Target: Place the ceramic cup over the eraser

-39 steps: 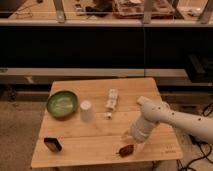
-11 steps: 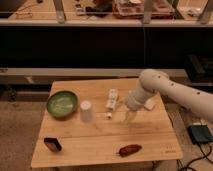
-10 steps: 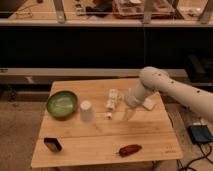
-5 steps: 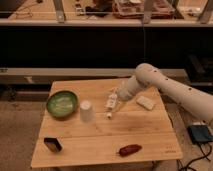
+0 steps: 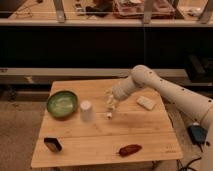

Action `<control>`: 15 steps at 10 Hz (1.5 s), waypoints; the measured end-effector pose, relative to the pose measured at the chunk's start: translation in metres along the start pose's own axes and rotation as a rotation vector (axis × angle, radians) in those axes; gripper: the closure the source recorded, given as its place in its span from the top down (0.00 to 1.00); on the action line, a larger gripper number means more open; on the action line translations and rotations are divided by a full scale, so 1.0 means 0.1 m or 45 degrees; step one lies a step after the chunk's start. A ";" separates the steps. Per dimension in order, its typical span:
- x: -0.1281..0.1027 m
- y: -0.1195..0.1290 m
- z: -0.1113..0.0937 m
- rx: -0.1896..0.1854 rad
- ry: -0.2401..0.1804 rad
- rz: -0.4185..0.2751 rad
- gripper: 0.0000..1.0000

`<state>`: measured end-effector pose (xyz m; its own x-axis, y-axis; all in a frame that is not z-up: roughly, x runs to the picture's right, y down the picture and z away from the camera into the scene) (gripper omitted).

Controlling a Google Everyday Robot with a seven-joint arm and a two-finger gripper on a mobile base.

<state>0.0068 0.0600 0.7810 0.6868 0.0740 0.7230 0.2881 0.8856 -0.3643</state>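
The gripper [image 5: 110,110] hangs over mid-table with the cup [image 5: 86,111] standing near its 9 o'clock. It should close squarely on the cup's wall (a tapered side slips easily), then carry it to the eraser [image 5: 52,144] at the cup's 7 o'clock. The gripper is partly open, though it blends into the white strip [image 5: 109,96].

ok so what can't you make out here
All in the camera view:
- gripper, over mid-table right of the cup: it overlaps the white strip, so the strip's full outline is hidden.
- cup: its mouth faces down, so its inside is hidden.
- eraser: just a dark block, too small for detail.
- arm: cut off by the right edge.
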 end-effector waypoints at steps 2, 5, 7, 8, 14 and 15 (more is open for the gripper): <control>-0.07 0.00 0.07 -0.051 -0.048 0.027 0.65; -0.26 -0.06 0.21 -0.119 -0.100 0.036 0.80; -0.32 -0.10 0.33 -0.158 -0.103 0.036 0.80; -0.36 -0.14 0.45 -0.180 -0.105 0.030 0.80; -0.41 -0.29 1.10 -0.270 -0.158 0.003 0.79; -0.39 -0.25 1.20 -0.305 -0.169 0.007 0.73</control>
<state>-0.1077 0.0897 0.8320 0.6001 0.1517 0.7854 0.4451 0.7525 -0.4855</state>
